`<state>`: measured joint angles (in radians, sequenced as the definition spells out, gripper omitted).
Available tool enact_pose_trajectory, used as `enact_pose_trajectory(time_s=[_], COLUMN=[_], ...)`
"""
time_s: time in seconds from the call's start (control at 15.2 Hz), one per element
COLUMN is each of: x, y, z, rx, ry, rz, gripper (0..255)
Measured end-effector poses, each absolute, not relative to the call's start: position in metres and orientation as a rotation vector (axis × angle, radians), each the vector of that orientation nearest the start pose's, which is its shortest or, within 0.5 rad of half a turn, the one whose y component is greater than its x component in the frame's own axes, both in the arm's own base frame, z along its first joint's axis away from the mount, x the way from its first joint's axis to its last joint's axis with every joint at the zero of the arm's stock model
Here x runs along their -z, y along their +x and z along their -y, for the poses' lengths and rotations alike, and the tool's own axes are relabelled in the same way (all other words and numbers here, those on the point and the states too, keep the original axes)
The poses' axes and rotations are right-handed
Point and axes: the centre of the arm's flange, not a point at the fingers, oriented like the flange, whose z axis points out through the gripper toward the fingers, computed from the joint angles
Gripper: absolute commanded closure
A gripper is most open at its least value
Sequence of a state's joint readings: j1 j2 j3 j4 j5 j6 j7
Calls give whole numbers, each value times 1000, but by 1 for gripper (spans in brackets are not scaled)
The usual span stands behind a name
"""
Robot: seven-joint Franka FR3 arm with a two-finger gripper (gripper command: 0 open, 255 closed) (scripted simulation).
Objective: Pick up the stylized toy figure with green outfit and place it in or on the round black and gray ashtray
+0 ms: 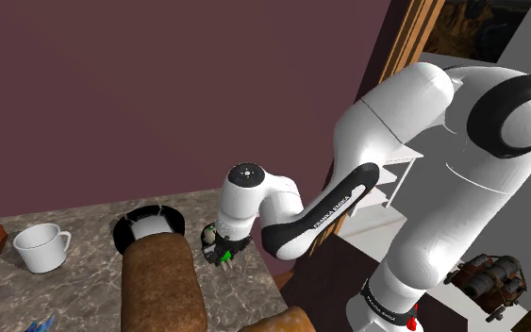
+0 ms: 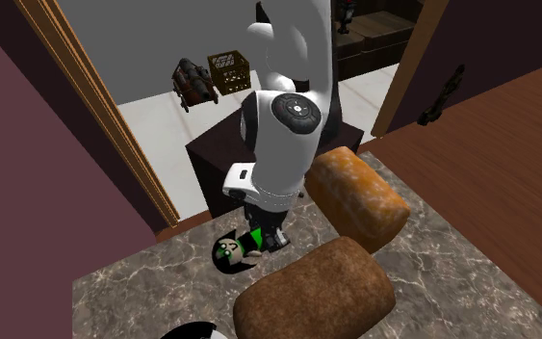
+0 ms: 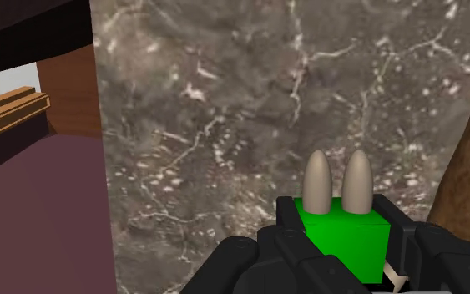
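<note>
- Jaws are closed on the toy figure (image 3: 346,238), pinching its green body from both sides. Two tan legs poke out beyond the fingertips.
- I see the figure low over the marble desk (image 1: 93,283), near its right edge in the shoulder view. I cannot tell whether it is clear of the surface.
- I judge the grasp made and the lift the step in hand.
- The ashtray (image 1: 148,227), round and black-rimmed with a pale middle, sits to the shoulder view's left of the figure, toward the desk's far side.
- A brown loaf-shaped block (image 1: 164,283) lies on the near side of the ashtray. Next I need height first, then a carry left past the block's far end, and a release over the dish.
</note>
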<state>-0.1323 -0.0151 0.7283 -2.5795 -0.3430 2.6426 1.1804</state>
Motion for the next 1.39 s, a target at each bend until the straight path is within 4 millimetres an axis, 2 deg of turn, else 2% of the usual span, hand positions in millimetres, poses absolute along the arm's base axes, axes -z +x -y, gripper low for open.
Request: enact_pose_trajectory(time_s=[0.86,1.12,1.39], x=[-338,-340,-343], y=[368,405,458], z=[-260,-273,-289], rx=[301,297,297], ry=[-3154,-3154,-3153], rz=[-458,-458,-457], gripper=[255,255,255])
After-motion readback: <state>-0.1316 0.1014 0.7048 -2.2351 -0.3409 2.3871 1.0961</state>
